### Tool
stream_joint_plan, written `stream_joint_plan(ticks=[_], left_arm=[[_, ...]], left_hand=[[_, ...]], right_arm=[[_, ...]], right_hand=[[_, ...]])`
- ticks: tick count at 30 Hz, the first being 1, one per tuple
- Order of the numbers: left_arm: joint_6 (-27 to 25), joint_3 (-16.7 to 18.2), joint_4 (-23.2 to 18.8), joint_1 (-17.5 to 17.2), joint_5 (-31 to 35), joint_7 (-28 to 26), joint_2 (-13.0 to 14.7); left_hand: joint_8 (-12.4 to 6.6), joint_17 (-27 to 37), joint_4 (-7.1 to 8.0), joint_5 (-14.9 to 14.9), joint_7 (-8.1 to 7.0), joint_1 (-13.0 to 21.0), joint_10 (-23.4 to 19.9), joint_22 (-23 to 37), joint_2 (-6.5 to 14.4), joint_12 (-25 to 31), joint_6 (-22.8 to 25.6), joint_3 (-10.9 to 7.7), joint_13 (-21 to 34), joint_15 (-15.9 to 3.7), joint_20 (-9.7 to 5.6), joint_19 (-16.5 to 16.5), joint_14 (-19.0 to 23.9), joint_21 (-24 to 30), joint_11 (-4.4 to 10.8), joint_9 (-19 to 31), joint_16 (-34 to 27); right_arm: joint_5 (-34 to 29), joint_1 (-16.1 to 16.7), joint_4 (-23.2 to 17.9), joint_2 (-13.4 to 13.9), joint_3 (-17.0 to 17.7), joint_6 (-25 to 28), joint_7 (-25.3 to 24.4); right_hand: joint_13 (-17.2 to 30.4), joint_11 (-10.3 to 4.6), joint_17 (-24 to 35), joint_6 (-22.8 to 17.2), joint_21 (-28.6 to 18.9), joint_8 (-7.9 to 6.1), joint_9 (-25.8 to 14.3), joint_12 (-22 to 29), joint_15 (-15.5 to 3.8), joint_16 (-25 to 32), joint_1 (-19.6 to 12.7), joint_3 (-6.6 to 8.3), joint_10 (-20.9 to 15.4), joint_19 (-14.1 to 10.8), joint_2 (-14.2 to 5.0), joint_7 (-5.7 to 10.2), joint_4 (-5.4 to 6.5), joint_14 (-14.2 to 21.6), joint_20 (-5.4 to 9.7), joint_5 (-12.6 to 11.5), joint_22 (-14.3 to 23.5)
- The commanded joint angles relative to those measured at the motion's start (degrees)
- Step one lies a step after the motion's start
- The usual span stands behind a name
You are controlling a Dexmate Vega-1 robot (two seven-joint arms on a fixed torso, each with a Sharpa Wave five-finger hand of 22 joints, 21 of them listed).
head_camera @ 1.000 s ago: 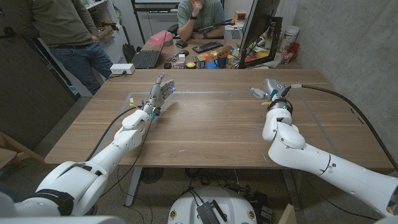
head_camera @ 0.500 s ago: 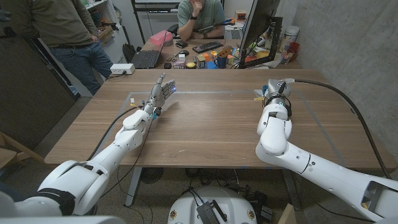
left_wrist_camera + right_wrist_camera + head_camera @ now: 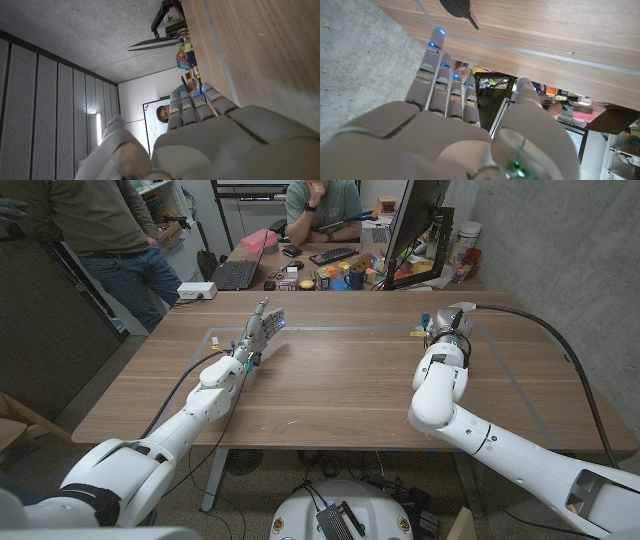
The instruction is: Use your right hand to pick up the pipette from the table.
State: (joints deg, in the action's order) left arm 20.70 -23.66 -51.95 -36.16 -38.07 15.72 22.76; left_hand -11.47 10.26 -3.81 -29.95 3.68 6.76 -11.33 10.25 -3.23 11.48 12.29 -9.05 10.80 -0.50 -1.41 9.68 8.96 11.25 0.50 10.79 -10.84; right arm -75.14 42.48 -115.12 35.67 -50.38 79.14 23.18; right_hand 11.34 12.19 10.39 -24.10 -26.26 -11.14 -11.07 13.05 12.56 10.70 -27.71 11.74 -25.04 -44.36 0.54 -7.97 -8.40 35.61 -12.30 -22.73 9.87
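Note:
My right hand [image 3: 447, 321] is over the far right part of the wooden table [image 3: 340, 385], near its back edge. In the right wrist view its fingers [image 3: 442, 82] reach out straight with the thumb apart, and nothing is in the hand [image 3: 455, 130]. A dark rounded object with a thin pointed tip [image 3: 457, 7] shows against the wood at the top of that view; I cannot tell whether it is the pipette. A small yellowish piece [image 3: 416, 333] shows beside the hand in the head view. My left hand [image 3: 258, 330] stands over the left part of the table with fingers spread upward, holding nothing [image 3: 215, 135].
Behind the table's far edge is a cluttered desk with a monitor [image 3: 415, 225], a keyboard [image 3: 332, 255] and a laptop [image 3: 235, 275]. One person sits there [image 3: 322, 202] and another stands at the back left [image 3: 110, 230]. A concrete wall [image 3: 560, 240] runs along the right.
My right forearm has swung inward so it now points almost straight away, and the hand has shifted slightly right and toward the far edge. The left arm has stayed still.

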Motion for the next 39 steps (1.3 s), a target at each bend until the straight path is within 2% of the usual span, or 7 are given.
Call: stream_joint_plan(ticks=[1, 4, 8, 19, 26, 28, 39], left_arm=[[-1.2, -0.2, -2.7, -1.2, 0.4, -1.6, 0.7], [-1.5, -0.1, -3.7, -1.7, 0.4, -2.2, 1.0], [-1.7, 0.0, -4.9, -2.4, 0.2, -2.8, 1.2], [-2.3, -0.1, -6.6, -3.6, 0.5, -4.7, 1.3], [-2.5, -0.3, -7.4, -3.7, 0.8, -5.2, 1.4], [-2.6, -0.4, -7.5, -3.7, 0.8, -5.4, 1.4], [-3.2, -0.5, -7.9, -3.8, 1.0, -6.2, 1.4]], left_hand=[[-0.22, 0.3, 0.03, -0.2, -0.17, 0.4, -0.5, 0.2, 0.2, 0.2, 0.5, 0.28, 0.1, 0.04, 0.51, 0.2, 0.6, 0.3, 0.05, 0.1, -0.3], [-0.22, 0.3, 0.03, -0.2, -0.17, 0.4, -0.5, 0.2, 0.2, 0.2, 0.5, 0.31, 0.1, 0.03, 0.52, 0.2, 0.5, 0.3, 0.03, 0.1, -0.3], [-0.21, 0.3, 0.02, -0.2, -0.19, 0.4, -0.6, 0.2, 0.2, 0.3, 0.6, 0.35, 0.1, 0.04, 0.55, 0.3, 0.6, 0.3, 0.05, 0.1, -0.3], [-0.23, 0.3, 0.01, -0.2, -0.17, 0.5, -0.6, 0.2, 0.3, 0.3, 0.7, 0.45, 0.1, 0.07, 0.58, 0.2, 0.6, 0.3, 0.08, 0.1, -0.3], [-0.19, 0.3, 0.00, -0.2, -0.18, 0.5, -0.7, 0.2, 0.3, 0.3, 0.6, 0.52, 0.1, 0.05, 0.59, 0.3, 0.6, 0.3, 0.05, 0.1, -0.3], [-0.19, 0.3, 0.00, -0.2, -0.16, 0.5, -0.7, 0.2, 0.3, 0.3, 0.6, 0.54, 0.1, 0.04, 0.62, 0.2, 0.6, 0.3, 0.03, 0.1, -0.3], [-0.17, 0.3, -0.01, -0.2, -0.16, 0.5, -0.6, 0.2, 0.4, 0.2, 0.7, 0.64, 0.1, 0.05, 0.64, 0.2, 0.6, 0.3, 0.07, 0.1, -0.3]], right_arm=[[2.1, 1.4, -0.8, 1.6, 3.3, -3.9, 1.4], [3.1, 1.5, -1.7, 3.0, 3.7, -4.9, 1.7], [3.1, 0.7, -1.5, 4.0, 3.6, -4.9, 3.4], [7.4, -0.4, 0.3, 5.7, 3.8, -4.4, 2.3], [10.6, -2.8, 1.0, 7.1, 2.3, -3.0, 2.9], [10.8, -5.0, 1.7, 8.2, 0.4, -1.6, 5.9], [22.7, -4.8, 1.0, 9.7, 1.3, -0.5, -3.3]], right_hand=[[0.1, 0.03, 0.2, 1.6, 0.7, 0.47, -0.2, -0.7, -0.04, -0.2, 0.2, -0.23, 1.2, 0.0, 1.08, 1.62, 0.49, -0.8, -0.02, 0.2, 0.2], [0.1, -0.03, 0.2, 3.1, 1.7, 0.51, -0.2, -1.1, 0.01, -0.6, 0.2, -0.52, 2.5, 0.2, 1.73, 3.22, 0.50, -2.5, -0.06, 0.1, 0.2], [0.2, -0.06, 0.2, 3.8, 3.3, 0.23, -0.2, -1.4, 0.11, -0.7, 0.4, -0.99, 4.0, 1.1, 2.28, 3.94, 0.73, -5.1, -0.16, -0.2, 0.2], [0.2, -0.08, 0.2, 4.4, 4.8, 0.13, -0.2, -1.4, 0.15, -0.7, 0.4, -1.33, 4.7, 2.4, 2.70, 4.21, 0.76, -6.7, -0.23, -0.4, 0.2], [0.2, -0.11, 0.2, 4.4, 5.4, 0.05, -0.2, -1.2, 0.14, -0.5, 0.6, -1.58, 4.5, 3.0, 2.95, 4.28, 0.88, -6.9, -0.26, -0.5, 0.2], [0.2, -0.12, 0.2, 5.6, 6.0, 0.38, -0.2, -1.5, 0.14, -0.5, 0.7, -1.79, 5.5, 3.5, 3.19, 4.07, 0.91, -7.4, -0.26, -0.6, 0.3], [0.2, -0.07, 0.1, 6.9, 6.6, 0.61, -0.1, -1.6, 0.15, -0.5, 0.7, -1.96, 6.0, 3.7, 3.35, 3.66, 0.90, -8.2, -0.25, -0.8, 0.3]])
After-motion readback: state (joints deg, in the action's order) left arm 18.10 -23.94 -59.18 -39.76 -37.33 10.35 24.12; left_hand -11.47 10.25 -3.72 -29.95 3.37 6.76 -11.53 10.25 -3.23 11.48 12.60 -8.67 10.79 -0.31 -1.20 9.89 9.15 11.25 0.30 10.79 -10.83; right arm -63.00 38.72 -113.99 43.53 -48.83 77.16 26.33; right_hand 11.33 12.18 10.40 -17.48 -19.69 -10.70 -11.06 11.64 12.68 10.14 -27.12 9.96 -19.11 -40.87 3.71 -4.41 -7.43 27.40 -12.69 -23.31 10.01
